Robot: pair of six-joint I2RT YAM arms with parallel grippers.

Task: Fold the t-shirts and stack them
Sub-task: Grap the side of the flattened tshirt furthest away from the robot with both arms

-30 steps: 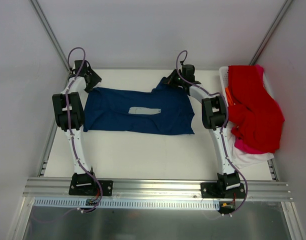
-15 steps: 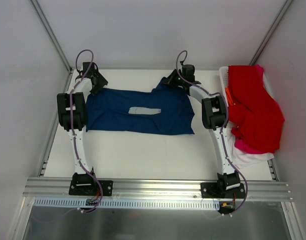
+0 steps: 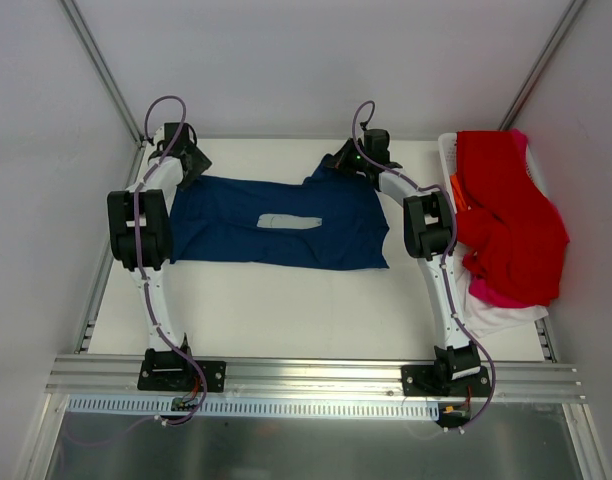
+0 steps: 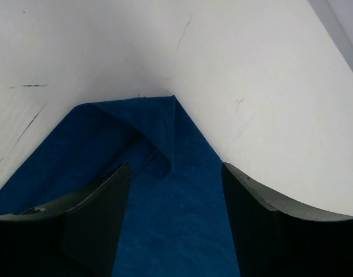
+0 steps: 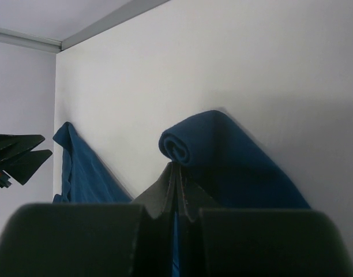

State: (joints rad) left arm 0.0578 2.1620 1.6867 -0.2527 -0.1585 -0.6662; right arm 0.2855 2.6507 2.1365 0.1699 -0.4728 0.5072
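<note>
Pinching navy t-shirt (image 3: 276, 222), right hand (image 5: 175, 168) clamped

The top camera looked steeply down from above and behind the arm bases, over the whole bench (image 3: 286, 310). The left wrist camera hung close above the far left corner of the navy t-shirt (image 4: 182, 231). The right wrist camera, low and close, faced its far right corner. All three views shared that shirt.

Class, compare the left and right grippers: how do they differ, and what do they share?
The left gripper has its jaws open, while the right gripper has its jaws shut. The left holds nothing above the navy t-shirt; the right pinches a fold of it. Both are at the shirt's far edge.
</note>
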